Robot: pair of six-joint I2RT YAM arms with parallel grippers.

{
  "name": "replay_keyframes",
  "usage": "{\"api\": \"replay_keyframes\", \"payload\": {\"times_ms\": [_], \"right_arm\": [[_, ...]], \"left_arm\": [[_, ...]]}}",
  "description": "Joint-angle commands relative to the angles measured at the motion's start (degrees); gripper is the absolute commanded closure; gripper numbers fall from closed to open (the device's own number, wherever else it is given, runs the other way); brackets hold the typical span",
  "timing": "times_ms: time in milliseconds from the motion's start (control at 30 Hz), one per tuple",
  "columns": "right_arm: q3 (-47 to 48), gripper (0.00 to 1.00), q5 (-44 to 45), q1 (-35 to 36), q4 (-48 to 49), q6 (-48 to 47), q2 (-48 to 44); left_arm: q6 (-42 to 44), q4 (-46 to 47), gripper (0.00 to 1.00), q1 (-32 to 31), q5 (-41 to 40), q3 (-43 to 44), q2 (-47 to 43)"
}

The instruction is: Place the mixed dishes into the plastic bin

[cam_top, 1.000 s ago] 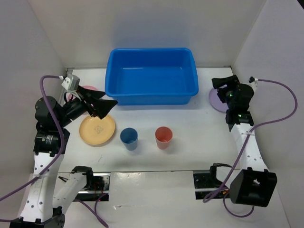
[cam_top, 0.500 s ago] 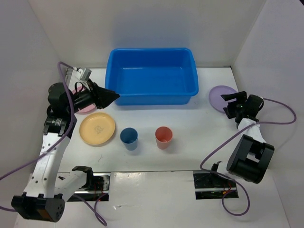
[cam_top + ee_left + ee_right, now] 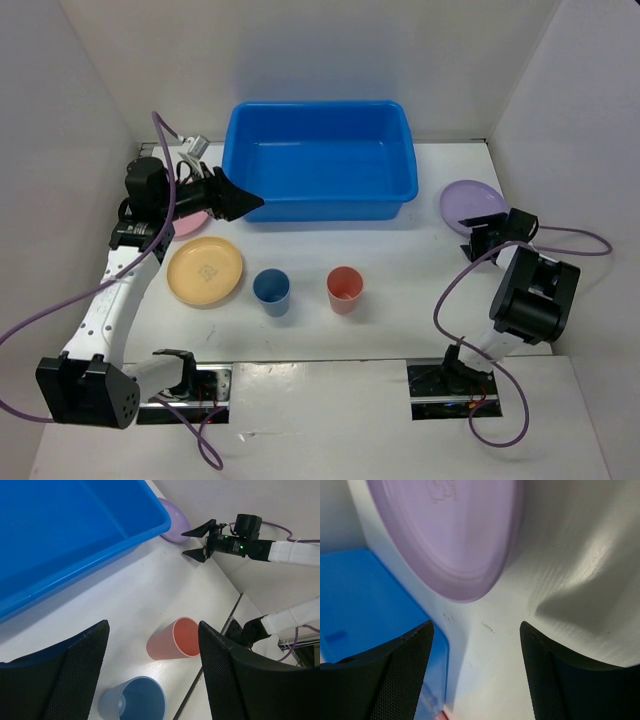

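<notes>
The blue plastic bin (image 3: 320,160) stands empty at the back centre. In front of it lie a yellow-orange plate (image 3: 205,271), a blue cup (image 3: 271,291) and a coral cup (image 3: 344,289), both upright. A pink plate (image 3: 190,224) is mostly hidden under my left arm. My left gripper (image 3: 245,203) hovers open by the bin's front left corner, holding nothing; its view shows the coral cup (image 3: 172,640) and blue cup (image 3: 135,702) below. My right gripper (image 3: 468,243) is open and low, just short of the lilac plate (image 3: 472,205), which shows at the top of its view (image 3: 450,535).
White walls close in the table on the left, back and right. The right arm's purple cable (image 3: 455,300) loops over the table near the lilac plate. The arm bases and mounting plates (image 3: 440,385) sit along the near edge.
My left gripper has shifted slightly right by the bin's corner. My right arm has folded down, bringing its gripper low in front of the lilac plate.
</notes>
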Motion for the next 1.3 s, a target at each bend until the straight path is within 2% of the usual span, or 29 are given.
{"api": "replay_keyframes", "payload": {"times_ms": [0, 467, 633, 800, 900, 967, 1000, 1067, 1100, 1133, 1267], "right_arm": [[-0.21, 0.26, 3.77, 0.72, 3.73, 3.86, 2.37], [1.11, 0.3, 13.62, 4.32, 4.34, 15.19, 6.34], [0.58, 0.38, 15.82, 4.85, 4.34, 21.42, 6.34], [0.58, 0.51, 18.1, 5.38, 3.82, 26.79, 5.81], [-0.03, 0.52, 19.51, 5.91, 3.82, 30.4, 5.81], [-0.03, 0.57, 19.51, 6.43, 3.82, 32.33, 5.81], [-0.03, 0.7, 20.04, 6.43, 3.82, 32.34, 5.81], [0.49, 0.85, 20.04, 6.43, 3.82, 33.13, 6.33], [0.49, 0.96, 20.04, 6.43, 3.82, 33.13, 6.34], [0.49, 1.0, 20.04, 6.43, 3.82, 33.13, 6.34], [-0.64, 1.0, 20.91, 6.96, 4.34, 32.6, 1.78]], "left_arm": [[0.46, 2.57, 0.21, 0.81, 2.84, 2.73, -0.04], [2.83, 0.29, 0.22, 3.62, 2.84, 3.87, 1.63], [2.83, -0.33, 0.22, 4.15, 3.37, 4.4, 1.63], [2.83, -1.38, 0.22, 4.68, 3.89, 4.4, 1.1], [2.83, -1.38, 0.22, 5.2, 3.89, 4.4, 0.49], [2.83, -1.91, 0.22, 5.81, 3.89, 4.4, -0.04], [2.83, -1.91, 0.22, 5.82, 4.42, 4.4, -0.56], [2.83, -2.43, 0.22, 6.34, 4.42, 4.4, -0.57], [2.83, -2.44, 0.22, 6.35, 4.42, 4.4, -0.57], [2.83, -2.44, 0.22, 6.35, 4.94, 4.4, -1.09], [2.83, -2.97, 0.22, 6.87, 5.47, 4.4, -1.1]]}}
